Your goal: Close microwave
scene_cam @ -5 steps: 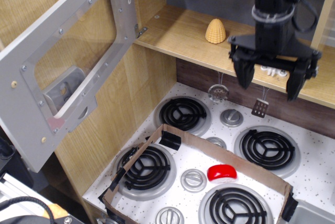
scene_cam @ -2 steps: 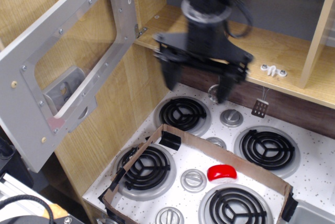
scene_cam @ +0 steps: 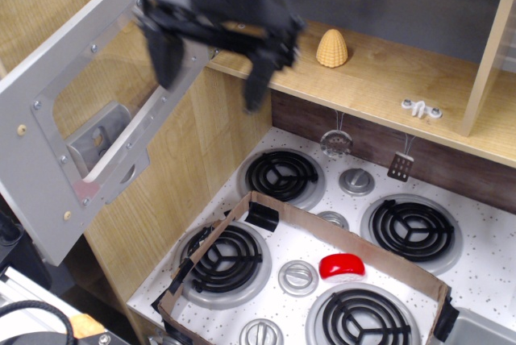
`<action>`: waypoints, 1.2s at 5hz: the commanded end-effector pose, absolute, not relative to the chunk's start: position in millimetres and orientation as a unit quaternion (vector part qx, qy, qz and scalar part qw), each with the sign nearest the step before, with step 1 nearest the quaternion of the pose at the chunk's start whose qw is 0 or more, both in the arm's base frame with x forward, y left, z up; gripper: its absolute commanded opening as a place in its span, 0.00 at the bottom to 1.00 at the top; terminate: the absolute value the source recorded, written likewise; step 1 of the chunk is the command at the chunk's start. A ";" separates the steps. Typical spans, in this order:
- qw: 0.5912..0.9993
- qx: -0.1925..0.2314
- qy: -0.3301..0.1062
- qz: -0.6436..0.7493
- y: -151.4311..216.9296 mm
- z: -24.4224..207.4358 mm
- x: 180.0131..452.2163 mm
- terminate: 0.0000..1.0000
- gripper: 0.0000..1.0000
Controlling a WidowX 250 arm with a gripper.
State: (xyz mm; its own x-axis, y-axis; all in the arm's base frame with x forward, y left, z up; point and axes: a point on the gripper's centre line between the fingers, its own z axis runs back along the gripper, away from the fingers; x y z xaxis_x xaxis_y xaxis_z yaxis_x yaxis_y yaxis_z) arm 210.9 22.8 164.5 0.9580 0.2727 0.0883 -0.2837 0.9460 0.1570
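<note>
The microwave door [scene_cam: 76,131] is a grey plastic panel with a clear window and screws. It hangs wide open at the left, swung out from the wooden cavity [scene_cam: 379,55]. My black gripper [scene_cam: 211,77] is blurred with motion at the top left, right in front of the door's hinge edge. Its two fingers [scene_cam: 258,79] point down and stand wide apart, holding nothing. I cannot tell whether the left finger touches the door.
A yellow corn cob [scene_cam: 331,47] stands on the wooden shelf. Below is a toy stove [scene_cam: 484,224] with several black burners, a cardboard frame [scene_cam: 347,236] and a red piece [scene_cam: 341,265]. Small utensils [scene_cam: 401,166] hang under the shelf.
My gripper has swept from the right side of the shelf leftward across it to the door's hinge edge. The door has not moved.
</note>
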 end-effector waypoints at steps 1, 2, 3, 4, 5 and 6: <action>0.982 0.121 -0.070 0.129 61.9 207.6 176.9 0.00 1.00; 0.980 0.127 -0.080 0.129 80.5 207.5 160.9 0.00 1.00; 0.981 0.123 -0.081 0.123 100.1 200.1 154.3 0.00 1.00; 0.984 0.102 -0.097 0.111 121.4 183.9 151.1 0.00 1.00; 0.985 0.091 -0.107 0.101 137.9 167.2 152.8 0.00 1.00; 0.986 0.077 -0.103 0.103 144.0 161.0 156.8 0.00 1.00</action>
State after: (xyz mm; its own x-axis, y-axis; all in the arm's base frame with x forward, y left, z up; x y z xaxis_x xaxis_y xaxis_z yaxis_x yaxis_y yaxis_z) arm 154.9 143.9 148.1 0.9633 0.1950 0.1842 -0.2174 0.9699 0.1100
